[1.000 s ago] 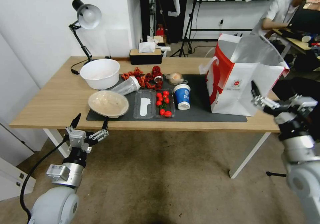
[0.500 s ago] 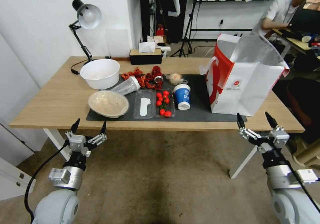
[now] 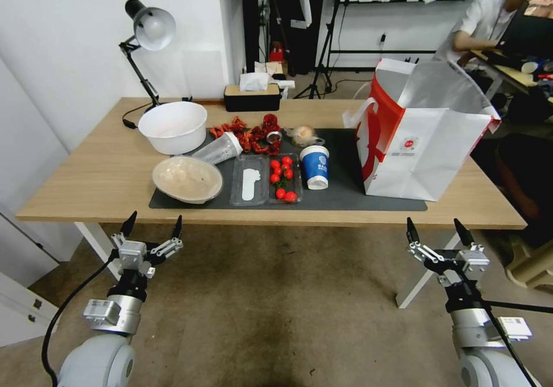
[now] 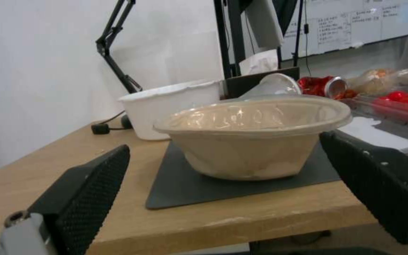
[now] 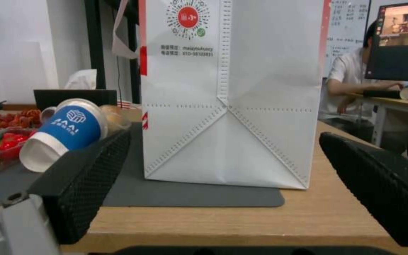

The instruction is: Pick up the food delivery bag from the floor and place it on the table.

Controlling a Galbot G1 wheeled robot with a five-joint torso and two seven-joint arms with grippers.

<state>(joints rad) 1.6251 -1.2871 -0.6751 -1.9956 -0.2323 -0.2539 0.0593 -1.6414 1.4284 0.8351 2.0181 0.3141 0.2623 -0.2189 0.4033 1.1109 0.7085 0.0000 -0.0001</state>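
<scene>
Your right end effector (image 3: 438, 238) has dropped away from the food delivery bag (image 3: 420, 145) — a second ago it was up beside the bag's lower front corner, now it sits below the front edge of the bench (image 3: 92, 179), over the floor (image 3: 288, 306), fingers spread wide and holding nothing. The bag stays put through all of it: upright at the right end of the bench, its base partly on the dark grey mat (image 3: 340, 197), just beside the blue paper cup (image 3: 315, 166), top open and foil lining showing. From the right wrist camera the bag's white front panel (image 5: 232, 106) stands square ahead, well clear of both pads. Your left end effector (image 3: 151, 232) has barely shifted — low in front of the bench's left half, facing the beige bowl (image 4: 251, 138), also open and empty. Read: release is done and the arm has retracted, so the placement looks complete — nothing left on the floor to fetch, as far as I can judge.
</scene>
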